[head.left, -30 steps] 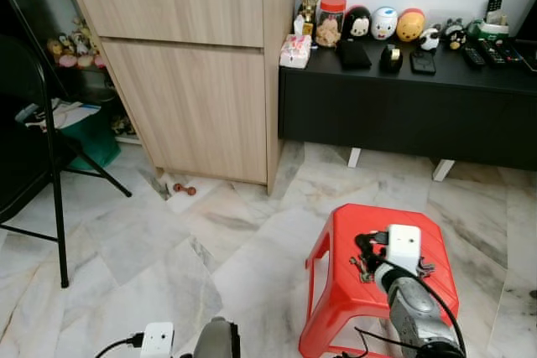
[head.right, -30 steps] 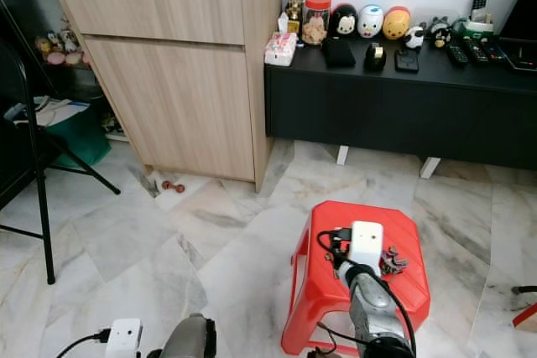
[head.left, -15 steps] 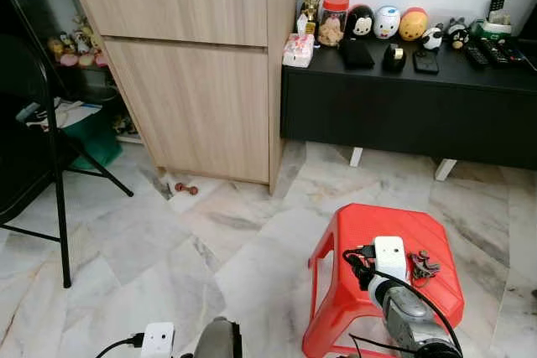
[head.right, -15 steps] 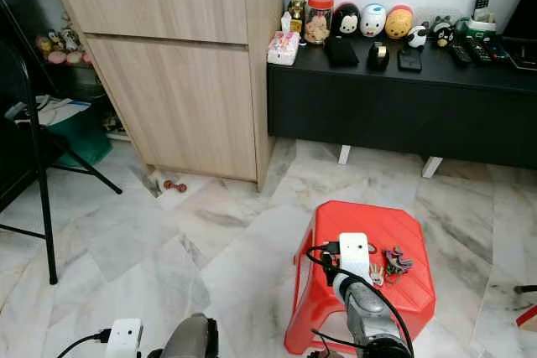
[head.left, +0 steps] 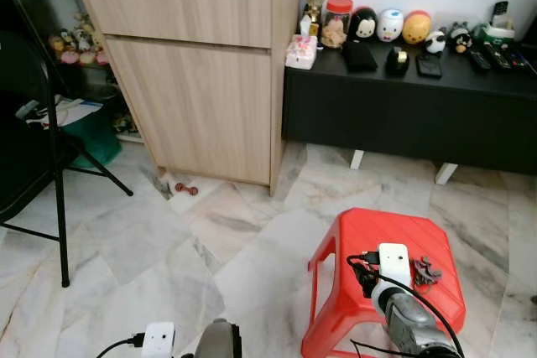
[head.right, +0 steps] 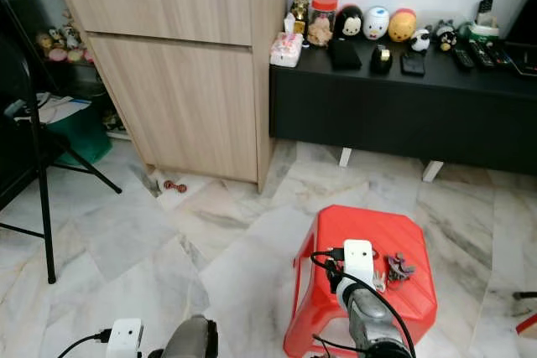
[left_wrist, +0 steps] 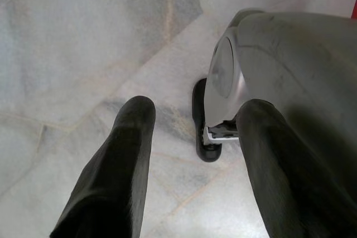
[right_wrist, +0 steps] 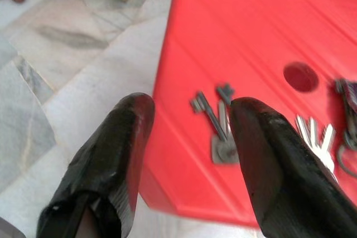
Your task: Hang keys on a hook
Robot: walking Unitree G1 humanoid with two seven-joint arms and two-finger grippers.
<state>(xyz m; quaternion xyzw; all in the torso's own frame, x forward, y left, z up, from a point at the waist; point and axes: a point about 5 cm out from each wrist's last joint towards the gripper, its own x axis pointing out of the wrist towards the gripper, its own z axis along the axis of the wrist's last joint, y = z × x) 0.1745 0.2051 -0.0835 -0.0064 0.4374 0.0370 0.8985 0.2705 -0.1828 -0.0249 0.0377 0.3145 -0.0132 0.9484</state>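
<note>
right end effector [right_wrist: 189, 121] open above keys [right_wrist: 223, 124] on red stool [right_wrist: 251, 26]

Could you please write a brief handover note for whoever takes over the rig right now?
Right gripper: open, empty, hovering over the red stool, above the keys.
Left gripper: open, empty, hanging idle over the marble floor.
Keys: lying flat on the stool top near its round hole, spread out, not grasped.
Done: the right gripper is lined up over the keys.
Left: close on the keys, lift, find a hook, hang them.
</note>
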